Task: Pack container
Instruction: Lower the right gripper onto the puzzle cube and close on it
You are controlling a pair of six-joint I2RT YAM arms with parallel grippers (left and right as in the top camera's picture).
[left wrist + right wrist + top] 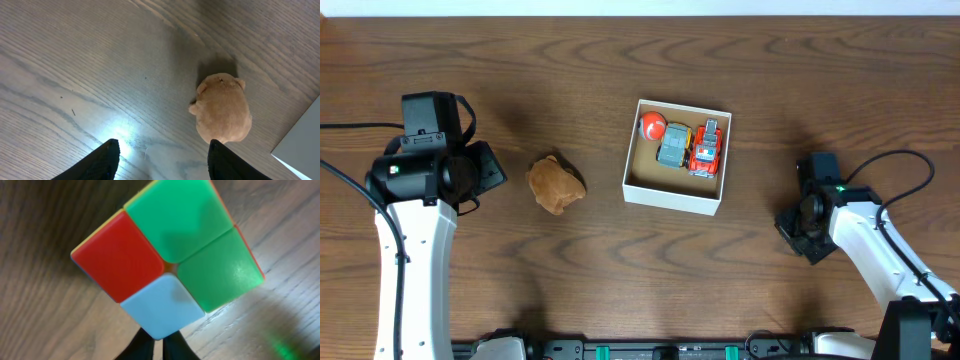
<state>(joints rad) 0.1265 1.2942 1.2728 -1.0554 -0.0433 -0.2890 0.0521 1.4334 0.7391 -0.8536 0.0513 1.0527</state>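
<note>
The container (pixel 670 199), a small white-walled box with a tan inside, sits mid-table and holds a red ball (pixel 652 125), a grey toy car (pixel 673 146) and a red toy truck (pixel 706 148). A brown plush toy (pixel 556 184) lies on the table to its left. My left gripper (pixel 165 146) is open and empty above the table, with the plush (pixel 222 107) just beyond its right finger. My right gripper (pixel 161 347) has its fingers together. A coloured cube (pixel 170 255) fills that view, and its pale blue corner hides the fingertips. The cube is hidden in the overhead view.
A white corner of the container (pixel 302 145) shows at the right edge of the left wrist view. The left arm (pixel 420 230) stands at the table's left and the right arm (pixel 865 235) at its right. The wood table (pixel 570 60) runs under everything.
</note>
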